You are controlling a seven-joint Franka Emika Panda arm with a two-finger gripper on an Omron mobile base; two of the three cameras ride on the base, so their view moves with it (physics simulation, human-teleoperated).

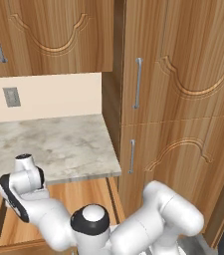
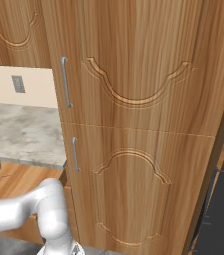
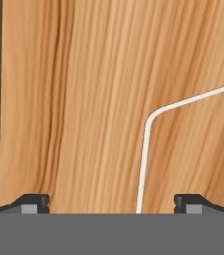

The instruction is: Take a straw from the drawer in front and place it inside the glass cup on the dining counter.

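A white robot arm bends low over the pulled-out drawer (image 1: 58, 199) beneath the marbled kitchen worktop (image 1: 49, 147), its wrist above and in front of the worktop's front edge so the gripper (image 3: 111, 201) points down onto the drawer's pale wood floor. In the hand view the two dark fingertips (image 3: 34, 203) stand wide apart and hold nothing, a spread that looks chosen to let them drop on either side of something thin. The straw (image 3: 146, 149), which reads pale, almost white, against the wood here, lies flat on the drawer floor: its long shaft runs up from between the fingertips, closer to the right one than the left, then bends and slants away past the right tip toward the edge of that view. Shaft and fingertips appear not to touch. Beside the worktop stands a tall wooden cabinet (image 2: 143, 124) with silver bar handles (image 2: 66, 82), doors shut, well clear of the arm's reach into the drawer.
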